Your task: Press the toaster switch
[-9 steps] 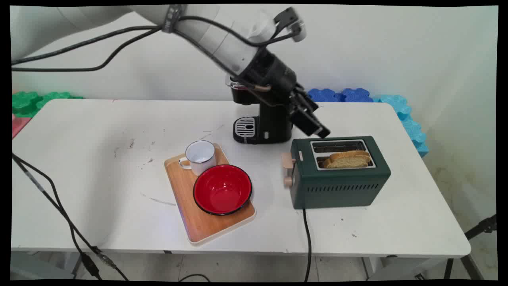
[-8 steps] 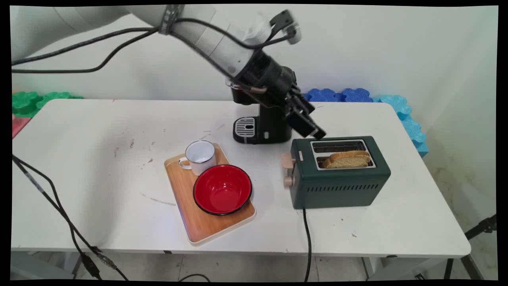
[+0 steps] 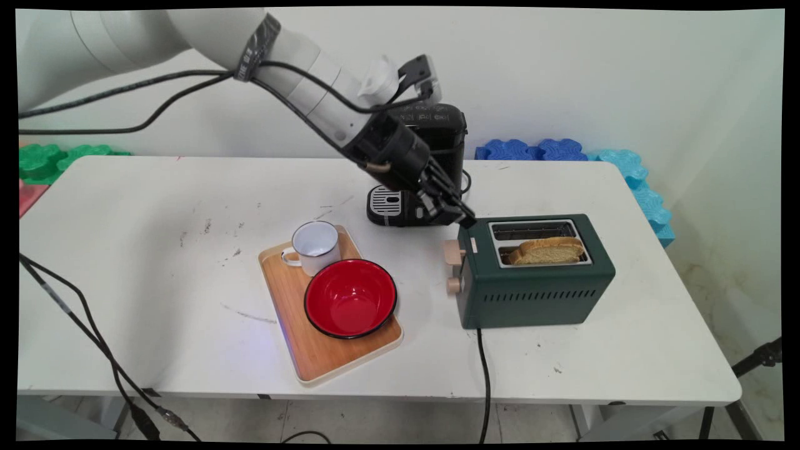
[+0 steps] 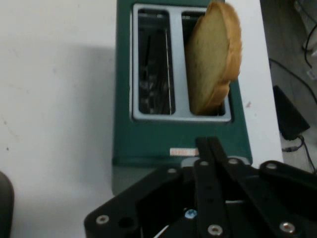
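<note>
A dark green two-slot toaster (image 3: pixel 531 294) stands right of the table's middle, with a slice of toast (image 3: pixel 547 251) sticking up from its near slot. The far slot is empty. My gripper (image 3: pixel 464 219) is shut with nothing in it, its tip at the toaster's top left corner, just above the beige lever (image 3: pixel 451 253). In the hand view the shut gripper (image 4: pixel 208 146) points at the toaster (image 4: pixel 148 144) top near its lever end, the toast (image 4: pixel 213 59) in the right-hand slot.
A black coffee machine (image 3: pixel 437 134) stands right behind my hand. Left of the toaster a wooden tray (image 3: pixel 325 359) carries a white mug (image 3: pixel 315 247) and a red bowl (image 3: pixel 350 297). The toaster's black cable (image 3: pixel 484 375) runs off the near edge. Foam tiles (image 3: pixel 531 150) lie at the back.
My gripper has dropped down and to the left, from above the toaster's far slot to its top left corner by the lever. The toaster and toast have not moved.
</note>
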You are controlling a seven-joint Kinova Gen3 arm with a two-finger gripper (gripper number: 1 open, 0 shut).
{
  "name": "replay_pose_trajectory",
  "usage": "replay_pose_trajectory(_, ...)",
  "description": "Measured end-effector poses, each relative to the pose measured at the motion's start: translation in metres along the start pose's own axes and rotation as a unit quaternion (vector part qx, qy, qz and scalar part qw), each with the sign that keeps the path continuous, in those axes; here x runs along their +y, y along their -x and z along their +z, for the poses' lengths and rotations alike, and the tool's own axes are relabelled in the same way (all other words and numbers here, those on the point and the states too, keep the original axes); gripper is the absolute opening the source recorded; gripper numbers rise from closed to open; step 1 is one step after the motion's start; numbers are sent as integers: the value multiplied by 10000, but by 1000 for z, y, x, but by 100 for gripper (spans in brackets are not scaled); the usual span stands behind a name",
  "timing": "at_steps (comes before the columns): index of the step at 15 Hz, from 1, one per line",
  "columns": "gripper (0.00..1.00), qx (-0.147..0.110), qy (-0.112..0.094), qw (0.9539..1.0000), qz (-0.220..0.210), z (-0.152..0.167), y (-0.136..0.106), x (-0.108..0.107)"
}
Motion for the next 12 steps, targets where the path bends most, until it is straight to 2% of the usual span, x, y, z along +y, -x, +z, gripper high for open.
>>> replay_pose_trajectory(12,0,-199,104,9996,-162,29,19,-10)
